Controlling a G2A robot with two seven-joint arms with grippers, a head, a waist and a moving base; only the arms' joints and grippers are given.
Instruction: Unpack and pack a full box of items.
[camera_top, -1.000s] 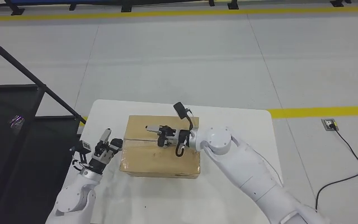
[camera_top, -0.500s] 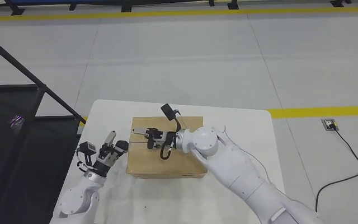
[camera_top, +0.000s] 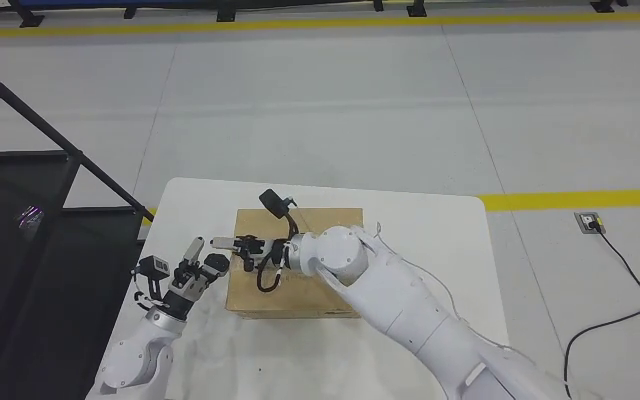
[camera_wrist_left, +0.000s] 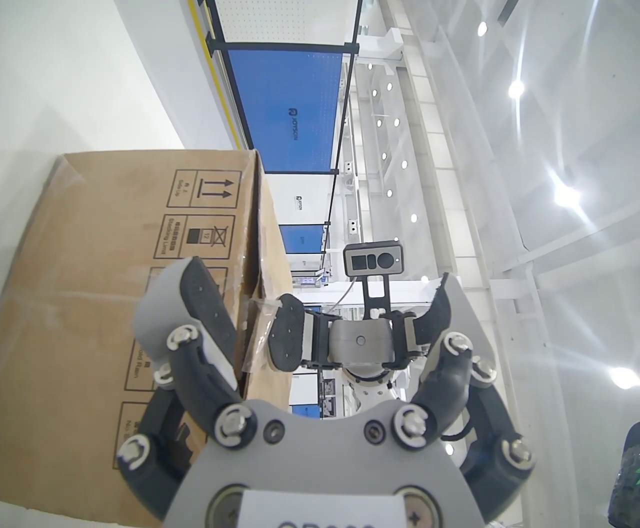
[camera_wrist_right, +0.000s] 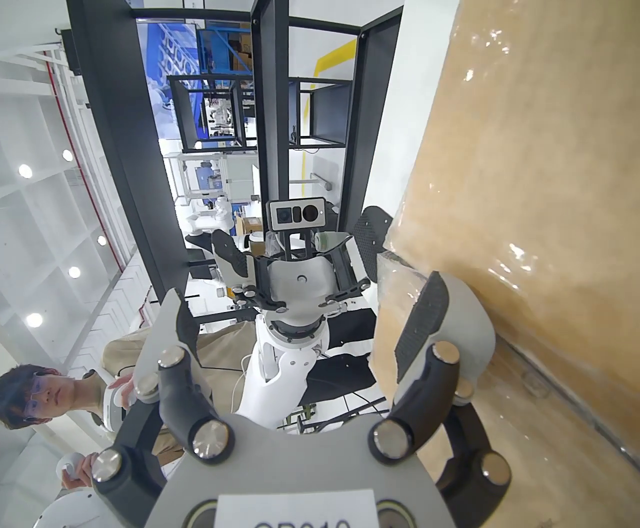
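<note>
Box (camera_top: 262, 300) just beside left claw (camera_top: 206, 254)

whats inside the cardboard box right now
Nothing inside shows: the cardboard box is closed, its top flaps shut under clear tape, so any contents are covered. The open right hand sits over one end of its top.
</note>
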